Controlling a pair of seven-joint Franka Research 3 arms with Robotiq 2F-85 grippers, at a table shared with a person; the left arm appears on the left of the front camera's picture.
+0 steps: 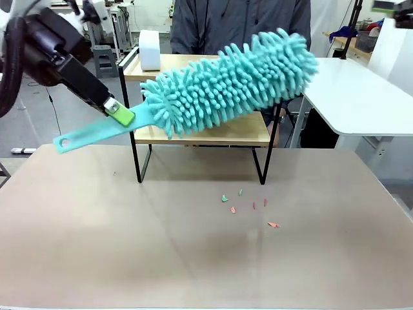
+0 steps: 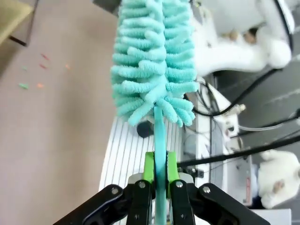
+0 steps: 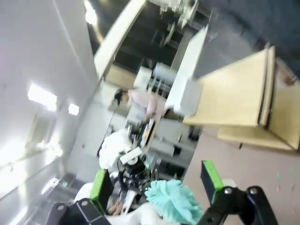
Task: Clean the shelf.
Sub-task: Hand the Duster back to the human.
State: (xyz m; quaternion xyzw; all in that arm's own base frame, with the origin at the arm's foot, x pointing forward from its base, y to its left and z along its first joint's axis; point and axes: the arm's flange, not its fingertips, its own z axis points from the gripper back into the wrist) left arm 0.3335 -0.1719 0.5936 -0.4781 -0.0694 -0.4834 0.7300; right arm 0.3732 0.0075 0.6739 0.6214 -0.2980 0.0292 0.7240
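Observation:
The shelf (image 1: 213, 134) stands at the table's far side, with light wooden boards in a black frame. In front of it my left gripper (image 1: 120, 115) is shut on the flat handle of a teal fluffy duster (image 1: 232, 81). The duster slants up to the right, and its head covers much of the shelf. The left wrist view shows the green pads (image 2: 149, 168) clamped on the duster (image 2: 154, 61) handle. My right gripper (image 3: 156, 183) is open, holds nothing and points sideways, with the shelf (image 3: 234, 98) and the duster (image 3: 173, 201) in its view.
Small red and green scraps (image 1: 248, 206) lie on the tabletop in front of the shelf. A white box (image 1: 150, 50) sits on the top board at its left end. A person (image 1: 239, 26) stands behind the shelf. A white table (image 1: 355, 97) stands at the right.

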